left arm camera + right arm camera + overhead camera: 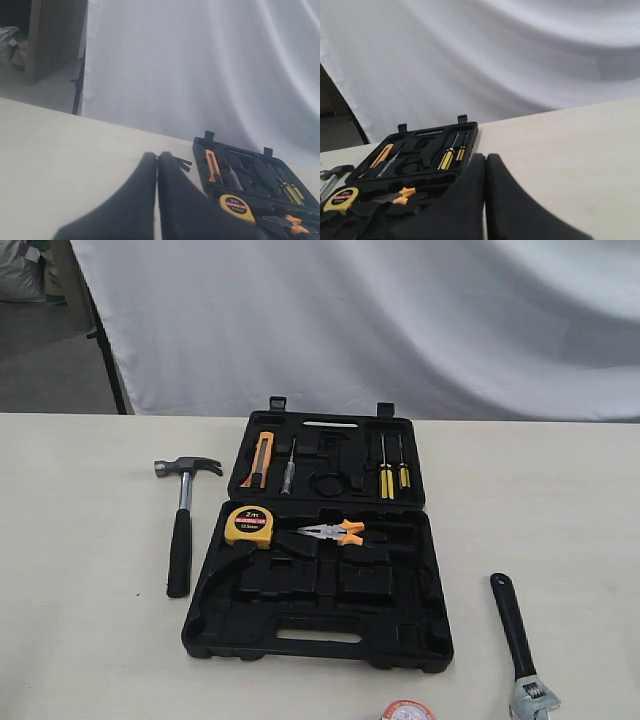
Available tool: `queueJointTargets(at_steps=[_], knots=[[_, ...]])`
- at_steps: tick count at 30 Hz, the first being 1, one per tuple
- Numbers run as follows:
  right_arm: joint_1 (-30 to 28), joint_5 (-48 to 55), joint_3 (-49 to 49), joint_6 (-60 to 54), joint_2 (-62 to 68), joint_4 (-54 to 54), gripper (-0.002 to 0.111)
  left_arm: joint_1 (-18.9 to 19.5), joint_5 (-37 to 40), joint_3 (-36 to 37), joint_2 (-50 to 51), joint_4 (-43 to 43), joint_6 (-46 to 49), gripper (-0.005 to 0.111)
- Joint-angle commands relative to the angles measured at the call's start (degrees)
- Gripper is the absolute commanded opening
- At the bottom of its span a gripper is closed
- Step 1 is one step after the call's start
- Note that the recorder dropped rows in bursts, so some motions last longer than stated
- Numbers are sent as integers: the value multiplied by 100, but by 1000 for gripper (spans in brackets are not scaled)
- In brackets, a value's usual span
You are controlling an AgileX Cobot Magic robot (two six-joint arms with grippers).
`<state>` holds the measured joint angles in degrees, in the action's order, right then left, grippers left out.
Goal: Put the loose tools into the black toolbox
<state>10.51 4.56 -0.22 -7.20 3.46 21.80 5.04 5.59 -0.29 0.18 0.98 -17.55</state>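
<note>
A pale desk (80, 640) stands in front of a hanging white cloth (400, 320).

The left pincer (158, 154) hangs above the desk, its two dark fingers pressed together with only a hairline between them, holding nothing.

Ahead of it, on its own side of the desk, a claw hammer (180, 540) lies flat. Its steel head points away from the pincers and its black handle points back toward them. It is just beside the toolbox but not touching it.

The black toolbox (320, 645) lies open, both halves flat, ahead of and between the two pincers.
- **Half farther from the pincers:** an orange utility knife (262, 460), a slim silver tool (289, 472) and two yellow-handled screwdrivers (386, 480).
- **Nearer half:** a yellow tape measure (249, 525) and orange-handled pliers (335, 532) sit side by side. The other moulded recesses in this half hold nothing.

A small tape roll (407, 710) with a whitish face lies on the desk outside the box, closer to the pincers than the toolbox's handle edge. It is partly cut off by the frame.

On the right pincer's side, an adjustable wrench (515, 625) lies well apart from the toolbox, its silver head toward the pincers and its black handle pointing away.

The right pincer (486, 156) is also squeezed closed and empty, with the toolbox ahead of its tips.
</note>
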Motion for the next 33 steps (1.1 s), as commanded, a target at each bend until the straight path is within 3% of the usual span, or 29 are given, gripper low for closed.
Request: queueJointTargets(at_steps=[1, 7, 14, 24, 30, 33], knots=[[120, -173, 22, -8, 809, 13, 0, -23, -51, -15, -18, -14, -27, 1], [517, -456, -115, 4, 2198, 13, 0, -23, -51, -15, -18, -14, -27, 1], [1359, -766, -457, 203, 3883, 235, 0, -23, -51, -15, -18, -14, -27, 1], [2761, -989, -1461, 203, 5923, 409, 0, -23, -51, -15, -18, 35, -27, 1], [3275, -691, -2133, 203, 7032, 535, 0, -23, -51, -15, -18, 35, -27, 1], [3469, -663, -2352, 203, 7492, 535, 13, -23, -51, -15, -18, 35, -27, 1]])
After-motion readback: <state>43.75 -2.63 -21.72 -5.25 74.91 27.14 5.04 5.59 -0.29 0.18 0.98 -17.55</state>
